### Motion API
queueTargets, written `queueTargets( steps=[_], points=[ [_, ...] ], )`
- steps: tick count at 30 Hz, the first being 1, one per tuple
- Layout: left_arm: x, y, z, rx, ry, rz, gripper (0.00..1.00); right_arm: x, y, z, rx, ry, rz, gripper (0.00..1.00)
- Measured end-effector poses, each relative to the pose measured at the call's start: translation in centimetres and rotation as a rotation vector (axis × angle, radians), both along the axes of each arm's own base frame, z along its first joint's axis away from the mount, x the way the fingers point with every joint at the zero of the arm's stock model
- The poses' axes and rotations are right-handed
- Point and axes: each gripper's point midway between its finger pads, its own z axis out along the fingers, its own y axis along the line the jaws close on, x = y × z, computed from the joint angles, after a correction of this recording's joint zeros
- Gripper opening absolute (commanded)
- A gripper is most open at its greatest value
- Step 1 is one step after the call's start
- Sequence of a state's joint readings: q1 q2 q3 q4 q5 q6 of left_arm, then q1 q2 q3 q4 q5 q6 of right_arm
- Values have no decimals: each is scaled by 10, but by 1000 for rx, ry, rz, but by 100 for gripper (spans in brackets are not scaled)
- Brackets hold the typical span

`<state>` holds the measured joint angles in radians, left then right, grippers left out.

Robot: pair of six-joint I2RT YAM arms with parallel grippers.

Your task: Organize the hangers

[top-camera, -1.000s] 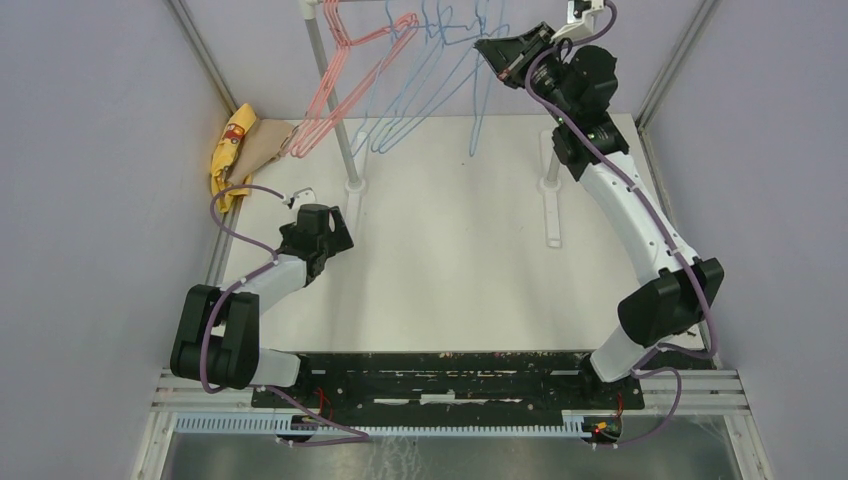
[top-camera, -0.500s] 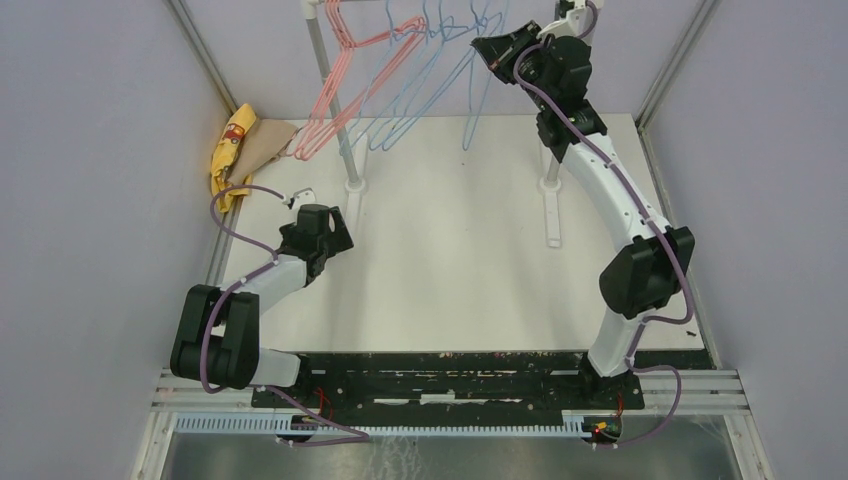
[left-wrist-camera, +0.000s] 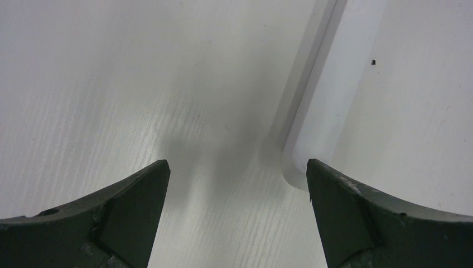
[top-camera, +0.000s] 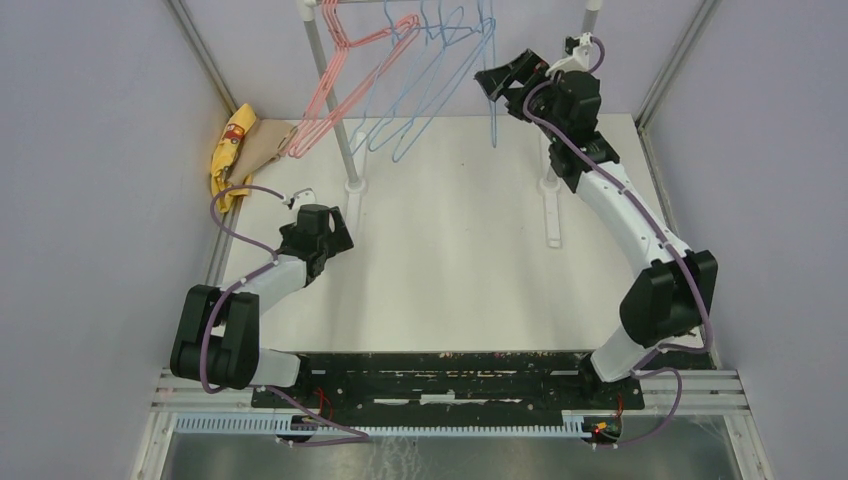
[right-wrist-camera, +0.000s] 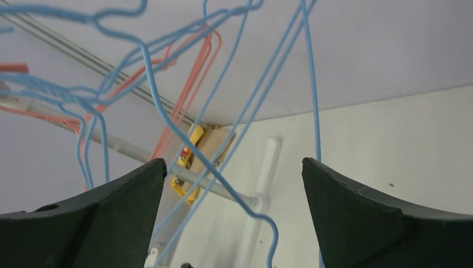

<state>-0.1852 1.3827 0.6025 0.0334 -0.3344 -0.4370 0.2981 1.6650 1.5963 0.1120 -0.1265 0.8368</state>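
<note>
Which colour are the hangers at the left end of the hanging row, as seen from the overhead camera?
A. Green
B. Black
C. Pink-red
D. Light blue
C: in the overhead view the pink-red hangers hang furthest left, and the light blue hangers all hang to their right.

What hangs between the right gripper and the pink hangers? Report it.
Light blue hangers hang between the open right gripper and the pink hangers. The top view shows that order; in the right wrist view blue wires cross ahead of pink.
</note>
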Motion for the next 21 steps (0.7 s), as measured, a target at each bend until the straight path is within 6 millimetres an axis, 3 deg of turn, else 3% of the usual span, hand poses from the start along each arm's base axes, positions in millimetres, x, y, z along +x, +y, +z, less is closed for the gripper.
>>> queueTargets(
  steps=[6,14,21],
  points=[
    [1,-1,0,-3,-3,-3,99,-39,-17,-47,-136,54,-8,100],
    [4,-7,2,-6,-19,-19,99,-103,-59,-154,-375,212,-71,100],
    [5,-23,-10,0,8,-63,99,-136,-101,-239,-594,390,-169,100]
  ],
)
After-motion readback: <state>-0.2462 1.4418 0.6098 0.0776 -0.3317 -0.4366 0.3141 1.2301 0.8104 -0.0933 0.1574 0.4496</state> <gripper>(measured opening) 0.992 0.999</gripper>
